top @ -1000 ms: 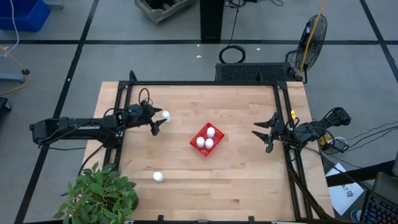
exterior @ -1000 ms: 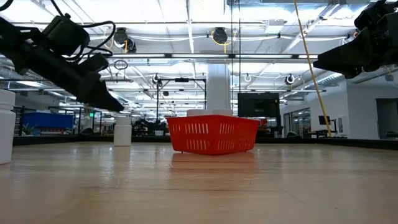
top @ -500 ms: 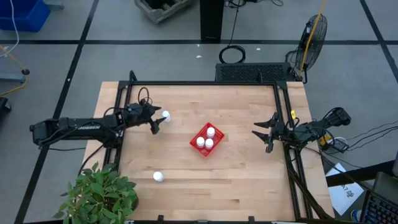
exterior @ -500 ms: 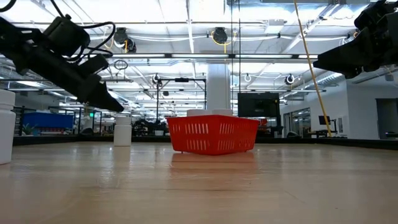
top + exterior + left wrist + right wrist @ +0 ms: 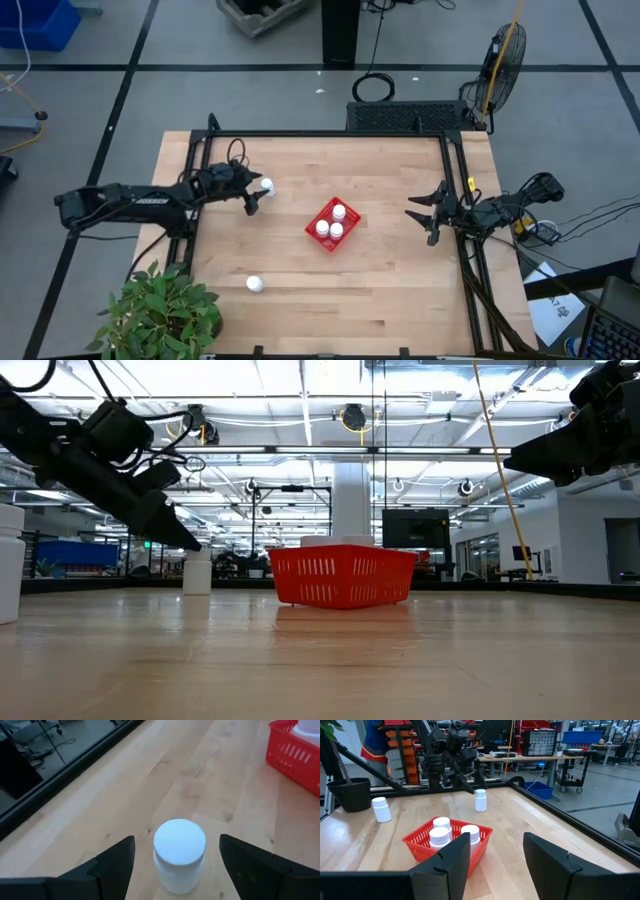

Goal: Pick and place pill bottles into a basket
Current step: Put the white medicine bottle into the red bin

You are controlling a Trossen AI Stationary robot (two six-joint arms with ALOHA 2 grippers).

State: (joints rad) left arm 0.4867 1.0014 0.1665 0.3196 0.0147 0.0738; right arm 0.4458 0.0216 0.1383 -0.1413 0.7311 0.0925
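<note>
The red basket (image 5: 331,224) stands on the table's middle with three white pill bottles (image 5: 339,212) upright in it. A fourth bottle (image 5: 266,186) stands upright on the table to the basket's far left; it also shows in the left wrist view (image 5: 179,854). A fifth bottle (image 5: 255,284) stands near the table's near left. My left gripper (image 5: 251,196) is open and hovers just left of the fourth bottle, one finger on either side of it in the left wrist view, touching nothing. My right gripper (image 5: 420,215) is open and waits at the table's right edge.
A potted plant (image 5: 160,310) stands at the table's near left corner. A black frame (image 5: 330,133) runs along the table's far edge and sides. Bare wood lies between the basket and the right gripper.
My left gripper has moved a little toward the table's right edge, toward the bottle on the basket's far left, staying open. The bottles and the basket have kept still.
</note>
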